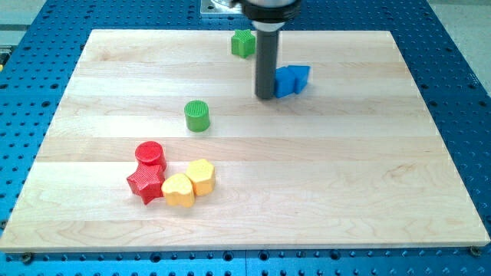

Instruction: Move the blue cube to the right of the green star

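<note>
where the rod (266,61) meets the board (345,169), my tip (265,96) stands just at the view's left of the blue cube (286,81), apparently touching; it has no jaws and holds nothing. a 2nd blue block (301,75) is partly hidden behind the cube, shape unclear. green star (243,43): view's top, outline hard to make out. green cylinder (197,116): mid-board. lower left cluster: red cylinder (150,155), red star (146,184), 2 yellow blocks (190,184).

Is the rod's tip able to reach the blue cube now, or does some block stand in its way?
Probably yes. My tip stands right beside the blue cube, on the cube's left in the view, with no block between them.
</note>
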